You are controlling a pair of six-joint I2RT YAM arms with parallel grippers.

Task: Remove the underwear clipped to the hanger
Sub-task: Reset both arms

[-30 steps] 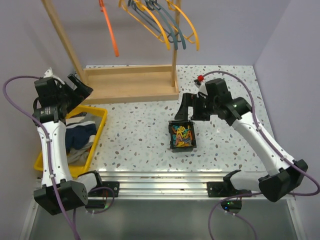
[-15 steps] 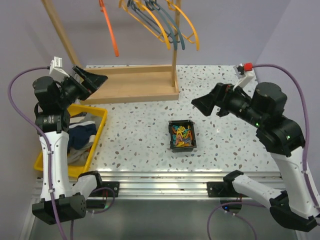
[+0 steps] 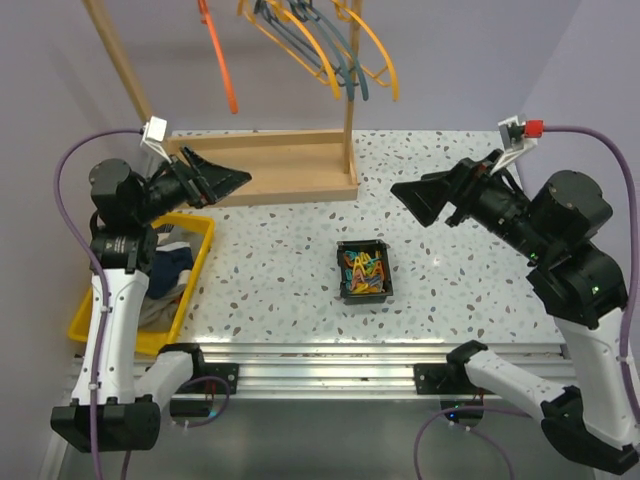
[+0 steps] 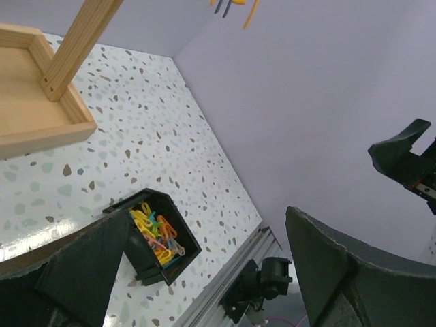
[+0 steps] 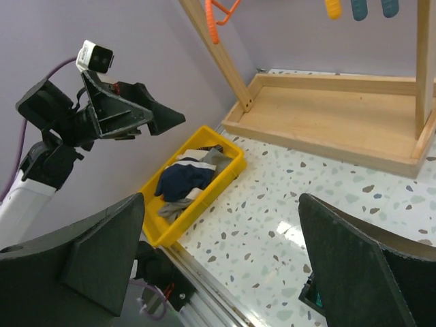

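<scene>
The left gripper (image 3: 246, 179) and right gripper (image 3: 408, 197) hang high, well apart, with open air between them. On the table (image 3: 280, 260) below sits one black box (image 3: 364, 271). At the back, the rack (image 3: 262, 167), its post (image 3: 349, 120) and the hangers (image 3: 330, 45) block the way. A yellow tray (image 3: 201, 258) fills the left edge.

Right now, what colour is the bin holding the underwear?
The bin is yellow, clearest in the right wrist view.

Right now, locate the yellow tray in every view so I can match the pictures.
Top external: the yellow tray sits at the left edge of the table, holding underwear.
Left wrist: not in this picture.
Right wrist: left of centre, lying diagonally on the table.
Shared landmark: the wooden rack base, visible in all three views.
</scene>
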